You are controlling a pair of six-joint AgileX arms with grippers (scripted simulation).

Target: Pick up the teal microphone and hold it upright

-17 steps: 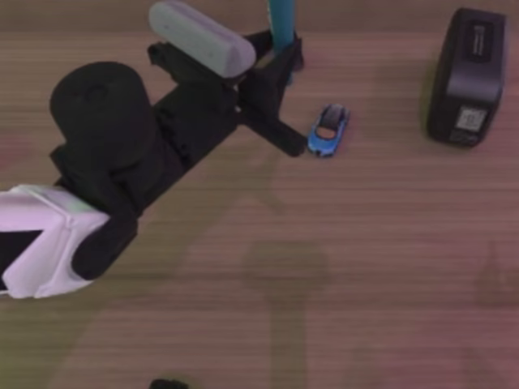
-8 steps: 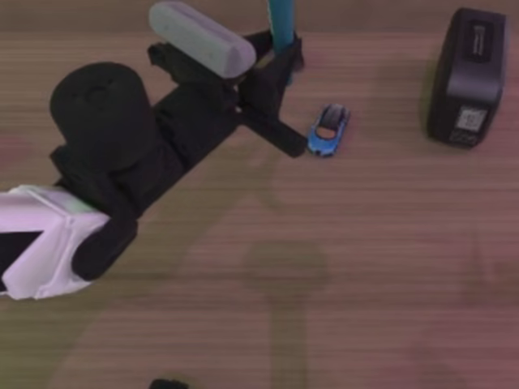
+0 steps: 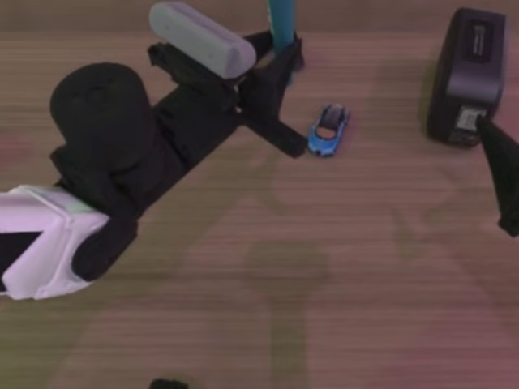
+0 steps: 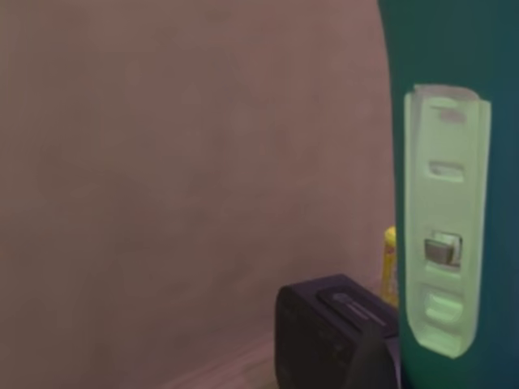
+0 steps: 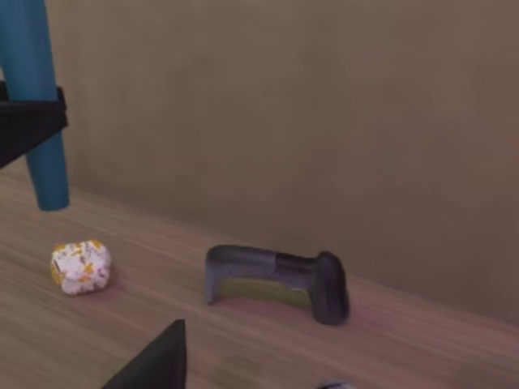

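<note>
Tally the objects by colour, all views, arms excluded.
Teal: 1, microphone
Blue: 1, toy car
Dark grey or black: 2, box-shaped device and scanner
White with orange: 1, speckled lump
Yellow: 1, partly hidden item
Total: 6

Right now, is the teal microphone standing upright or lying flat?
Upright. The teal microphone is clamped in the left gripper, and the right wrist view shows its handle near vertical with its lower end off the table.
</note>
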